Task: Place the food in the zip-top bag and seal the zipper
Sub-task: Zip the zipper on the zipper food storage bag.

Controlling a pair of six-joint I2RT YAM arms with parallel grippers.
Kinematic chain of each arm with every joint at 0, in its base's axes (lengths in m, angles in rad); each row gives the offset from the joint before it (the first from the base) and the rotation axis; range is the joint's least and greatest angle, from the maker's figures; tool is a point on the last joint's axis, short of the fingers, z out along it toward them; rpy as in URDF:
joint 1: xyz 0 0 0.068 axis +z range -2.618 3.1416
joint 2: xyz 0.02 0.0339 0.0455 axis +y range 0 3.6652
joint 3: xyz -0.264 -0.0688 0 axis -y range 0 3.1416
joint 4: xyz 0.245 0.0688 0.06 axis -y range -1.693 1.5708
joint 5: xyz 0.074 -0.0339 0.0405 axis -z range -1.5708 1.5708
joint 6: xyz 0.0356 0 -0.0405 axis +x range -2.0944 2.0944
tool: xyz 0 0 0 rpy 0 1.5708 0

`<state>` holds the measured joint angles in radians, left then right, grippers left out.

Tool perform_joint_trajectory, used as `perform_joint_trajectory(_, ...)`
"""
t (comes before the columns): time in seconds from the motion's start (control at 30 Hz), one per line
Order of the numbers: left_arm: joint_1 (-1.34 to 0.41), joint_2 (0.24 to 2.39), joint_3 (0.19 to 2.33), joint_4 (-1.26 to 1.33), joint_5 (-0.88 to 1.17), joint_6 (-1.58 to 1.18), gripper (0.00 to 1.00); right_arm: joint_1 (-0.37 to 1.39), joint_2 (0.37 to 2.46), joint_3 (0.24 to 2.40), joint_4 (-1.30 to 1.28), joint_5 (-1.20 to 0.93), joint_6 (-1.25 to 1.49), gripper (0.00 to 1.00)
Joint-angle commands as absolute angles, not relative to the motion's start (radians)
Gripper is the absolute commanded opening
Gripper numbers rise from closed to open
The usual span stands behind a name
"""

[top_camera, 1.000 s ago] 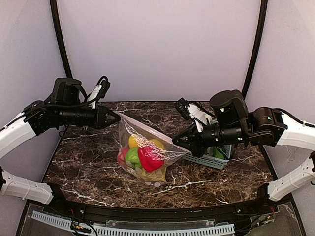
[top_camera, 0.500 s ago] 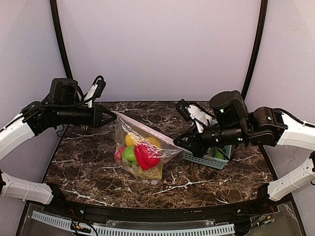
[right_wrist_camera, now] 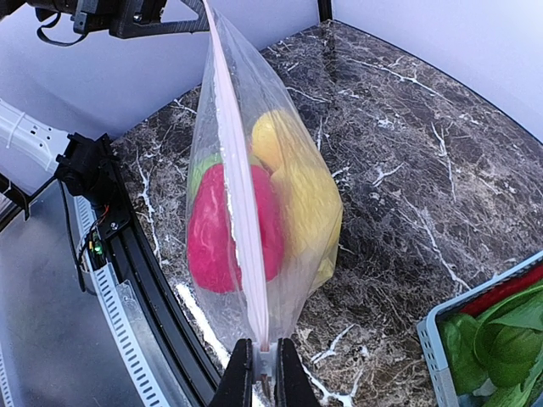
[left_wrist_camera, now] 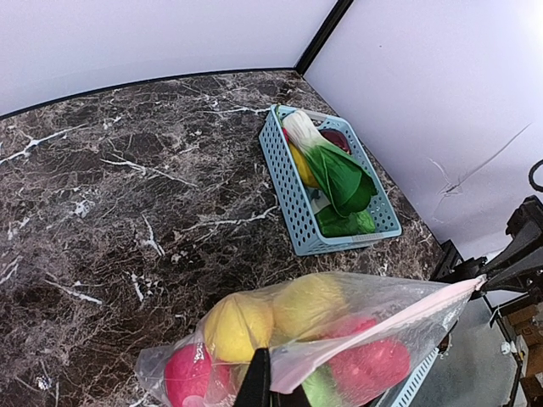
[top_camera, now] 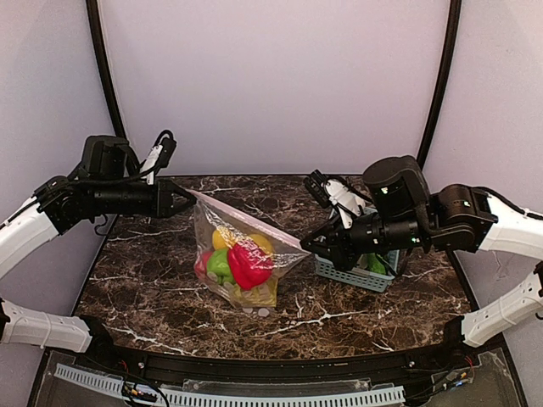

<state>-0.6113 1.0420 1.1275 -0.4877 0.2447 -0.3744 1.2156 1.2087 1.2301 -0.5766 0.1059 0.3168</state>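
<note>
The left tool (top_camera: 188, 197) was clamped on the far-left end of the zipper (top_camera: 250, 219). The right tool (top_camera: 307, 244) was pinched narrow on the opposite, right end. The strip was stretched taut between them, one straight pinkish line sloping down to the right. Whether it was pressed shut along its full length could not be told.

The zip-top bag (top_camera: 209, 222) hung below the strip at mid-bench, its lower end down at the bench (top_camera: 144, 271) surface.

Contents:
- red fruit (top_camera: 249, 264) at the near side
- green apple (top_camera: 219, 266) to its left
- lemon (top_camera: 222, 239) and pepper (top_camera: 263, 244) behind
- pale napa cabbage (top_camera: 261, 294) at the bottom

A light-blue basket (top_camera: 352, 275) stood on the right of the bench by the right tool, holding a green leafy vegetable (left_wrist_camera: 339, 178), apart from the bag.
</note>
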Motion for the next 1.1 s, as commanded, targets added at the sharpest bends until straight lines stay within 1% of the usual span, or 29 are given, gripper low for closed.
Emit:
perform_joint_trajectory(0.0, -0.57, 1.001, 1.115, -0.471, 0.177, -0.385, 0.01, 1.22, 1.183, 1.211, -0.688, 0.116, 0.328, 0.0)
perform_joint_trajectory(0.3, -0.563, 0.979, 1.079, -0.42, 0.232, -0.368, 0.01, 1.219, 1.21, 1.233, -0.667, 0.125, 0.318, 0.0)
perform_joint_trajectory(0.53, -0.561, 0.947, 1.094, -0.466, 0.242, -0.332, 0.01, 1.211, 1.33, 1.337, -0.639, 0.195, 0.312, 0.0)
perform_joint_trajectory(0.67, -0.553, 0.955, 1.101, -0.522, 0.212, -0.327, 0.01, 1.152, 1.399, 1.36, -0.618, 0.193, 0.354, 0.0)
perform_joint_trajectory(0.87, -0.53, 0.996, 1.087, -0.547, 0.186, -0.327, 0.01, 1.064, 1.423, 1.353, -0.561, 0.168, 0.418, 0.0)
perform_joint_trajectory(0.9, -0.528, 0.999, 1.086, -0.544, 0.186, -0.328, 0.01, 1.056, 1.423, 1.354, -0.555, 0.162, 0.419, 0.01)
perform_joint_trajectory(0.93, -0.527, 1.003, 1.087, -0.533, 0.19, -0.33, 0.03, 1.051, 1.422, 1.358, -0.551, 0.153, 0.42, 0.06)
perform_joint_trajectory(0.97, -0.526, 1.003, 1.087, -0.527, 0.201, -0.334, 0.11, 1.047, 1.419, 1.362, -0.546, 0.139, 0.417, 0.15)
perform_joint_trajectory(1.0, -0.526, 1.003, 1.091, -0.515, 0.209, -0.337, 0.25, 1.046, 1.417, 1.369, -0.542, 0.127, 0.415, 0.24)
perform_joint_trajectory(1.03, -0.526, 1.002, 1.099, -0.51, 0.223, -0.34, 0.34, 1.046, 1.413, 1.373, -0.54, 0.115, 0.414, 0.34)
perform_joint_trajectory(1.07, -0.526, 1.001, 1.104, -0.506, 0.231, -0.341, 0.52, 1.047, 1.406, 1.374, -0.536, 0.104, 0.415, 0.43)
